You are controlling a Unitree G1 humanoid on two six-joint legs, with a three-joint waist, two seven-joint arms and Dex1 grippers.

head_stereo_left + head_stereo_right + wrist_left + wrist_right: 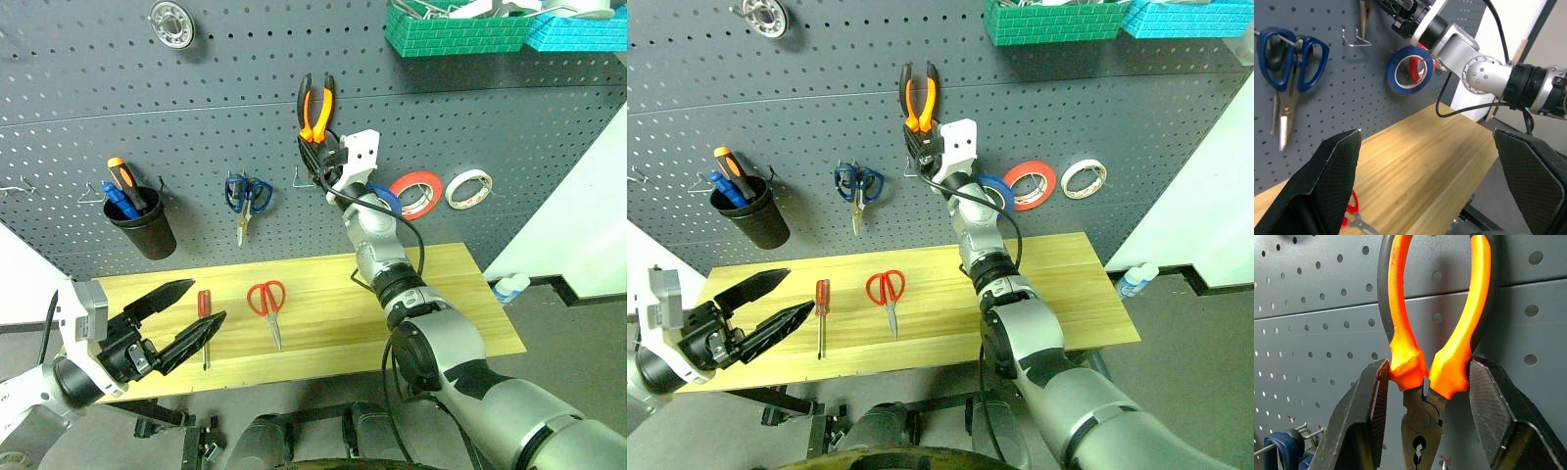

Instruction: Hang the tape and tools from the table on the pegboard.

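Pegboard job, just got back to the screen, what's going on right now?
The right gripper is shut on the pliers, holding them handles-up against the pegboard. The blue tape already hangs on a hook there. The red-handled scissors and small red-handled screwdriver lie on the table. The left gripper hovers open well above the table, holding nothing.

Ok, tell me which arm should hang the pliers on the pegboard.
Right. The right gripper already holds the pliers, handles up, against the pegboard. The left gripper hangs open and empty well above the table, far from the hooks.
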